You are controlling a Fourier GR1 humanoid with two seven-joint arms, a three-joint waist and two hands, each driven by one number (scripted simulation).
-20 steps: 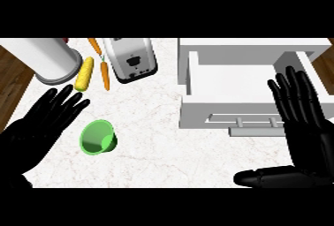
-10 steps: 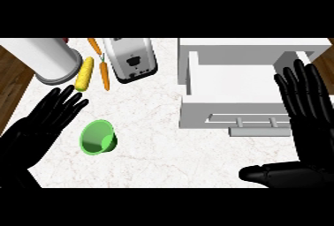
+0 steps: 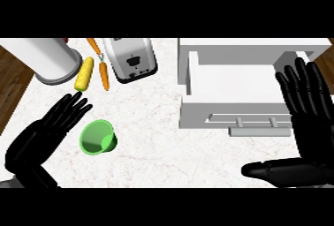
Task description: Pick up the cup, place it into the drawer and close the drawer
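where the cup lies, corn and toaster stand beyond.

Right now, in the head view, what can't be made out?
- Open white drawer: its right side is hidden behind the black right hand, head view.
- Green cup: whether the black left hand touches it cannot be told, head view.
- White cylindrical canister and silver toaster: far ends cut off by the head view's upper edge.
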